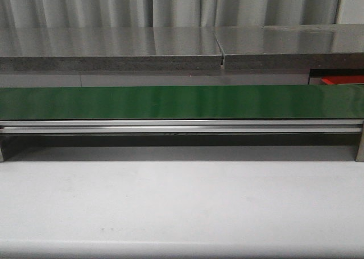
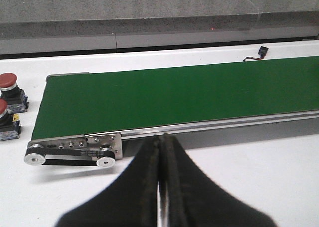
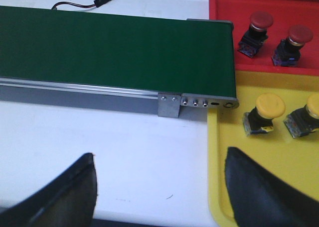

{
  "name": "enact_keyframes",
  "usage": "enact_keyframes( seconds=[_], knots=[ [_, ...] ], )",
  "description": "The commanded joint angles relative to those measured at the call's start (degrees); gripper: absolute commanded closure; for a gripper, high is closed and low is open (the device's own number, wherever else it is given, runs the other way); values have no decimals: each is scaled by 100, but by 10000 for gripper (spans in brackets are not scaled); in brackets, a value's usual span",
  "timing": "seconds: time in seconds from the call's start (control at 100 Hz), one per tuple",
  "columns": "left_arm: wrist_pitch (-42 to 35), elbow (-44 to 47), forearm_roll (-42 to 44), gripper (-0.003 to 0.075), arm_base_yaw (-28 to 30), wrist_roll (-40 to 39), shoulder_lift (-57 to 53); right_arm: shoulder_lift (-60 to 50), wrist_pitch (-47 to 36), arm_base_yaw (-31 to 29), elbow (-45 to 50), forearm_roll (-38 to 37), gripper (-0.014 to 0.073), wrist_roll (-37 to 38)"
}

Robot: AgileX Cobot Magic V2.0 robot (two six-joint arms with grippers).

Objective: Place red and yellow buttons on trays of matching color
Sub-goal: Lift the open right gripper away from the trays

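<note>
Two red buttons with dark bases stand side by side in the red tray, tilted slightly. Two yellow buttons stand upright in the yellow tray just beside it. Two more red buttons stand upright on the white worktop, close together, off the green belt's end.

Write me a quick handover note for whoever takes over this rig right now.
Left gripper: shut, empty, hovering near the green conveyor belt end.
Right gripper: open, empty, above the yellow plastic tray's edge.
Done: two red-capped buttons in the red plastic tray; two yellow-capped buttons in the yellow tray.
Left: two red-capped buttons wait on the white table beside the belt's other end. Belt is bare.
</note>
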Motion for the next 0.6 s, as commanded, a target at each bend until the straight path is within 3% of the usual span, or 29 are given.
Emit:
enact_keyframes(
  seconds=[0.0, 0.3, 0.59],
  knots=[
    [-381, -145, -165, 739, -39, -10, 8, -290, -401, -1, 95, 29, 146, -86],
    [-381, -145, -165, 739, -39, -10, 8, -476, -338, -1, 182, 29, 717, -86],
    [-381, -145, -165, 739, -39, -10, 8, -476, -332, -1, 182, 29, 711, -80]
  ],
)
